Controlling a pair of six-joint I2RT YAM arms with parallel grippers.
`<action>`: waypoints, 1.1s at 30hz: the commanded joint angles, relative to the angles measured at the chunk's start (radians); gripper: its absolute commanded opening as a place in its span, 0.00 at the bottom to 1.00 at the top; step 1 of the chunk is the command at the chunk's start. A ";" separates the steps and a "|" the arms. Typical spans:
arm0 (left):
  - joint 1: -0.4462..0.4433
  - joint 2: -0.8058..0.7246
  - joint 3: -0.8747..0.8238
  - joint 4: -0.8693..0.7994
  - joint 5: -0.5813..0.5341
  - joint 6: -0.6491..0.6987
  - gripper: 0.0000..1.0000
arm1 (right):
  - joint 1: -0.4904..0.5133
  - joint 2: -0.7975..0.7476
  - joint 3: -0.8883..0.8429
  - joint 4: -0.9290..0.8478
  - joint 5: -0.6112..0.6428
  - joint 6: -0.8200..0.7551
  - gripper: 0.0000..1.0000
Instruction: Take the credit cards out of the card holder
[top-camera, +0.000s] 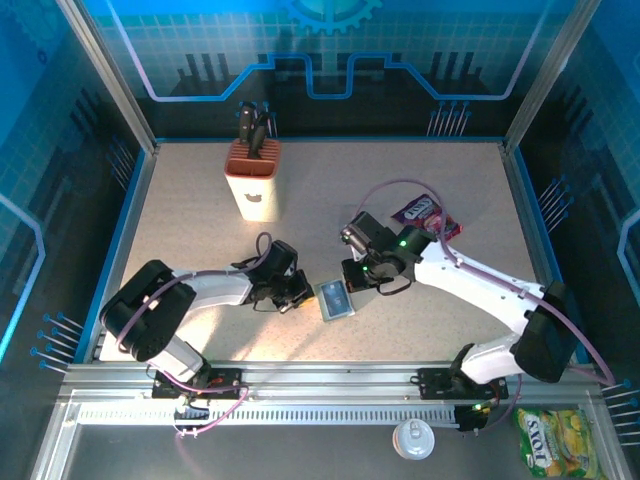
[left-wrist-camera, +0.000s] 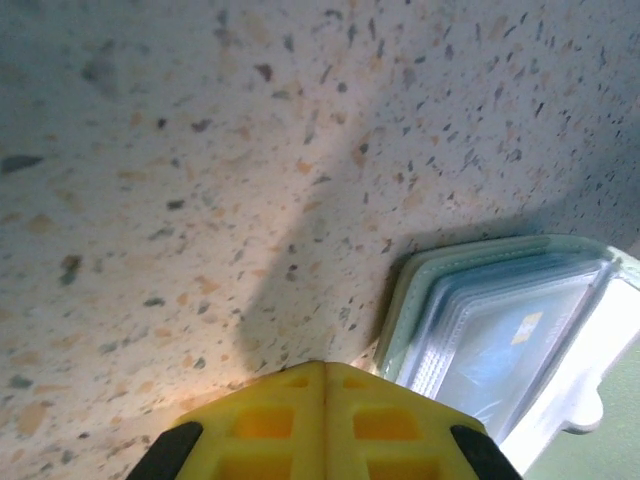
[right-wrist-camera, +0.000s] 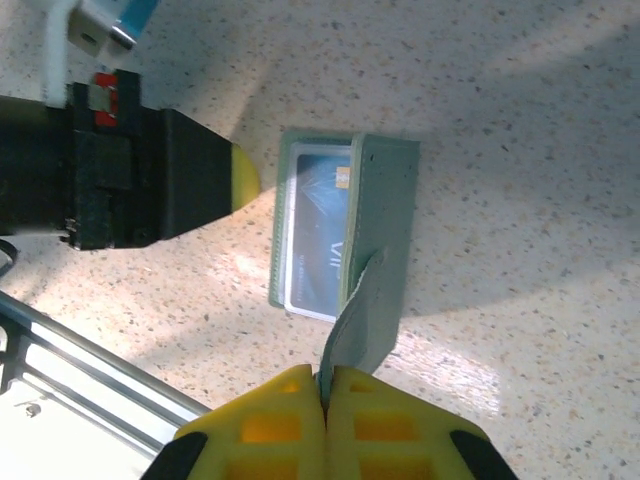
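Speckled counter (top-camera: 330, 190), blue panelled walls (top-camera: 330, 40) all round. A tan knife block (top-camera: 252, 182) stands well beyond the left tool (left-wrist-camera: 325, 405), and a purple packet (top-camera: 426, 213) lies off to the side of the right tool (right-wrist-camera: 325, 395). Right tool: its 2 fingers are squeezed together on a grey-green flap of the card holder (right-wrist-camera: 385, 200), which lies open just ahead of it. Blue credit cards (right-wrist-camera: 318, 245) sit in its pocket. Left tool: fingers pressed together with nothing between them, tip just beside the holder's far edge.
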 joint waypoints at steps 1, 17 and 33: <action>0.007 0.042 0.037 0.001 -0.005 0.033 0.10 | -0.045 -0.033 -0.041 -0.038 0.017 -0.023 0.00; 0.003 -0.020 0.047 -0.019 0.011 0.050 0.16 | -0.238 -0.124 -0.308 0.004 0.010 -0.066 0.00; -0.027 0.002 0.063 0.016 0.049 0.047 0.13 | -0.260 -0.010 -0.387 0.203 -0.103 -0.049 0.00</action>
